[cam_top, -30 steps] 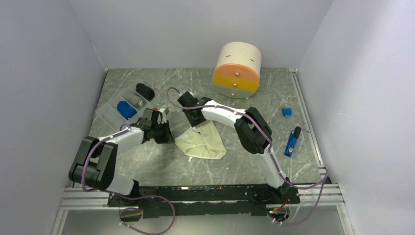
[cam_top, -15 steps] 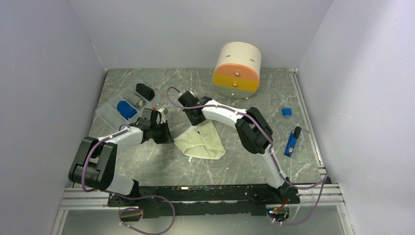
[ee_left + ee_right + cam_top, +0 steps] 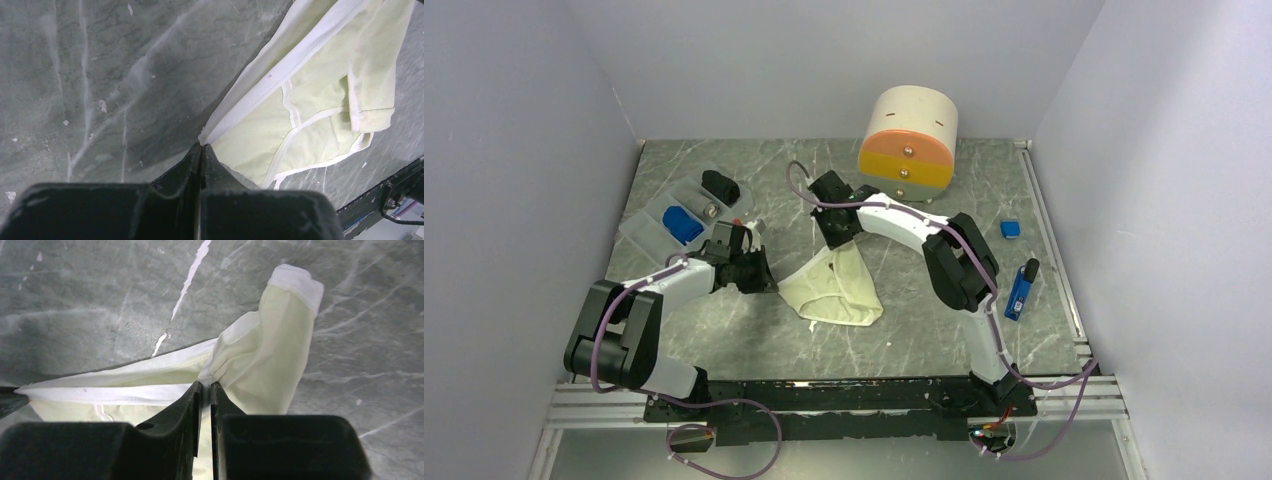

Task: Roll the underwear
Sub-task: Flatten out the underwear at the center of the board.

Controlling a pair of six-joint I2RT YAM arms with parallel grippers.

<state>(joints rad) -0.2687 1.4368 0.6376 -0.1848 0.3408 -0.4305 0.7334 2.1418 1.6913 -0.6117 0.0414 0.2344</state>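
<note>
Along the bottom edge of the top view: both arm bases on a black rail, with the grey marbled counter (image 3: pixel 754 335) beyond them.

Centre of frame, slightly left: cream underwear (image 3: pixel 842 292) lies mostly flat on the counter, its body spread toward the lower right. White trim runs along the waistband and leg openings.

Left claw (image 3: pixel 201 148): closed, fingertips pressed together on one corner of the white waistband. It sits low over the counter at the left end of the garment.

Right claw (image 3: pixel 205 386): closed on the waistband farther along, with only a thin slit between the fingers and cloth pinched in it. In the top view it is above and to the right of the left claw. The white band runs taut in a straight line between the two claws and casts a shadow on the counter beneath it. Past the right claw, one free end of cloth with a white hem lies folded on the counter.

Left of centre, farther back: a clear divided tray (image 3: pixel 637 233). The blue underwear (image 3: pixel 682 224) sits in one compartment as a tight bundle; a black bundle (image 3: pixel 720 186) sits in a farther one.

Right side: a blue lighter-shaped object (image 3: pixel 1021 290), with a small blue item (image 3: pixel 1010 229) beyond it.

Back centre: a round cream drawer unit (image 3: pixel 914 112) with orange and yellow fronts.
</note>
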